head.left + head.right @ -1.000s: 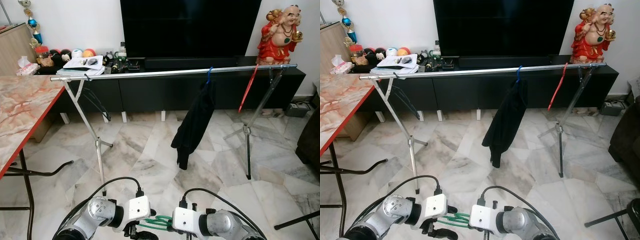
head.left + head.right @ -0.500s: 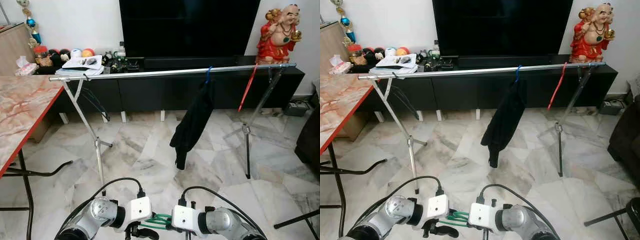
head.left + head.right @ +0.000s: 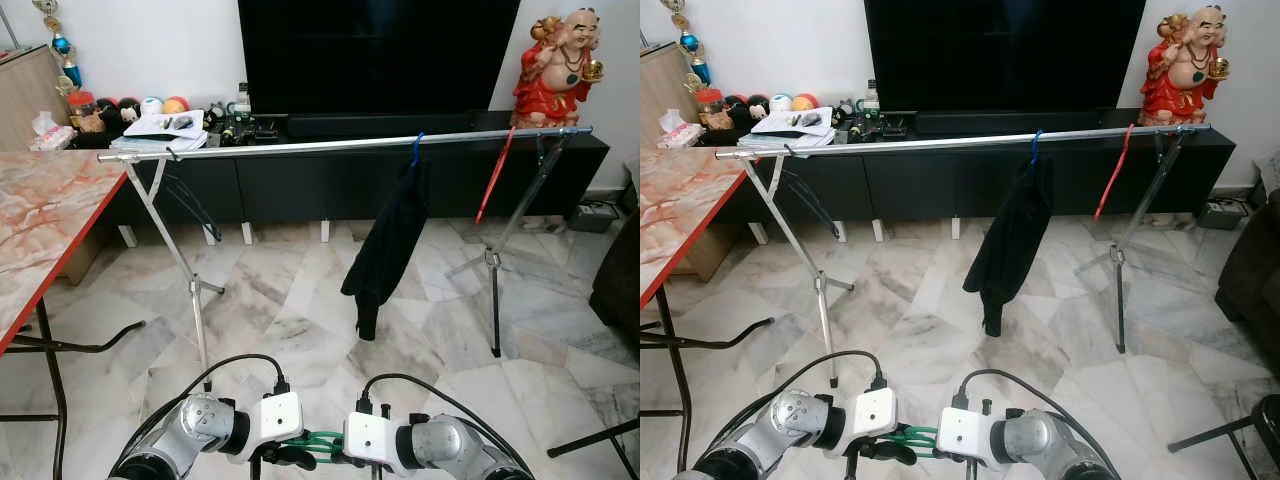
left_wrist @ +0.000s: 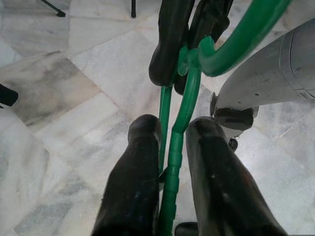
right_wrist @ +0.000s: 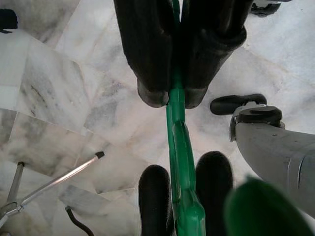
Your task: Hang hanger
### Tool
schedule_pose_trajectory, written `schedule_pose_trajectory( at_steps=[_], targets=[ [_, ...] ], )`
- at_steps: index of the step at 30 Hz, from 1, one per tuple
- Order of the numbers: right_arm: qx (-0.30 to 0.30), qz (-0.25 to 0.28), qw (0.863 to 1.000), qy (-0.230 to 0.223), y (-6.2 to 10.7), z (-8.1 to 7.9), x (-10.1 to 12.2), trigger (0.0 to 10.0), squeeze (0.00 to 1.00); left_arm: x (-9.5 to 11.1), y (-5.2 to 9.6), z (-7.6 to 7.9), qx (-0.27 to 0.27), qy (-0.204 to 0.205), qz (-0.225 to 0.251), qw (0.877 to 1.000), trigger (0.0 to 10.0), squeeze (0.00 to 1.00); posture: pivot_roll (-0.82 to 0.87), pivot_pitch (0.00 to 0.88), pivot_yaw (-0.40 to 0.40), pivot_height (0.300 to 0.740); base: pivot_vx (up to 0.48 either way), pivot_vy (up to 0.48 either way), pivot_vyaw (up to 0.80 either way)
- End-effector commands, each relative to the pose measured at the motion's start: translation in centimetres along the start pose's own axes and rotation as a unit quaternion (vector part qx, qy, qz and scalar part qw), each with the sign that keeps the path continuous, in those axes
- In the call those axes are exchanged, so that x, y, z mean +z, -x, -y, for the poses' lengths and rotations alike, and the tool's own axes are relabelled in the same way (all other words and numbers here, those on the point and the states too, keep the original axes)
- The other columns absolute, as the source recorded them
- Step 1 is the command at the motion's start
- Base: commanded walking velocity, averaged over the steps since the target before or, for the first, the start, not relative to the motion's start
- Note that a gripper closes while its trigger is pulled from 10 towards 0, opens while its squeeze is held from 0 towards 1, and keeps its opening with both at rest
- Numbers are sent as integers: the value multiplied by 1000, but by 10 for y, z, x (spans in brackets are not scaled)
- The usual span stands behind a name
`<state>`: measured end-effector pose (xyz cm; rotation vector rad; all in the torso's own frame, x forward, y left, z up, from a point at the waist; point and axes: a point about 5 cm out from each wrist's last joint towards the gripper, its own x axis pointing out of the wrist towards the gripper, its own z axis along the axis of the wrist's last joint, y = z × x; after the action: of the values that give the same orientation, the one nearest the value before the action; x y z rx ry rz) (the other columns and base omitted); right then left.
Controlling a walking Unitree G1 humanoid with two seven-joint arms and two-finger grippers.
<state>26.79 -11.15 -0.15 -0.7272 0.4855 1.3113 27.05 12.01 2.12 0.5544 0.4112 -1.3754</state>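
Left hand [image 4: 172, 135] is open around and right hand [image 5: 172, 96] pinches the green hanger [image 4: 184, 105] (low, well short of the rail [image 3: 340, 146]).

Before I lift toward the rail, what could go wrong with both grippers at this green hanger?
1. Only the right gripper pinches the thin green hanger, the left gripper is open around it; uneven arm motion could twist or drop it.
2. The rail stands far across the floor; walking while holding low may loosen the grip.
3. The black garment and red hanger crowd the rail's right part; aim for the free stretch to their left.
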Motion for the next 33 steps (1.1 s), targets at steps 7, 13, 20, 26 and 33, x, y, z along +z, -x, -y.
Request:
schedule_pose_trajectory(
  at_steps=[7,13,20,26,33],
  targets=[
    [-14,15,1000,6,2,9,8,10000,0,-4,1,2,-15,-7,-14,1000,0,0,115,0,17,740,0,0,0],
    [-12,11,1000,-7,4,10,5,10000,82,-6,4,2,-16,-11,-23,1000,0,0,117,0,15,740,0,0,0],
    [-12,12,1000,-14,4,10,4,10000,1000,-6,4,2,-16,-13,-23,1000,0,0,117,0,14,740,0,0,0],
    [2,3,1000,-21,5,6,0,10000,1000,-8,5,2,-17,-17,-30,999,0,0,117,0,15,740,0,0,0],
    [12,-16,1000,-10,5,3,-5,10000,1000,-21,9,8,-18,-28,-69,997,0,0,116,1,17,740,0,0,0]
  ],
)
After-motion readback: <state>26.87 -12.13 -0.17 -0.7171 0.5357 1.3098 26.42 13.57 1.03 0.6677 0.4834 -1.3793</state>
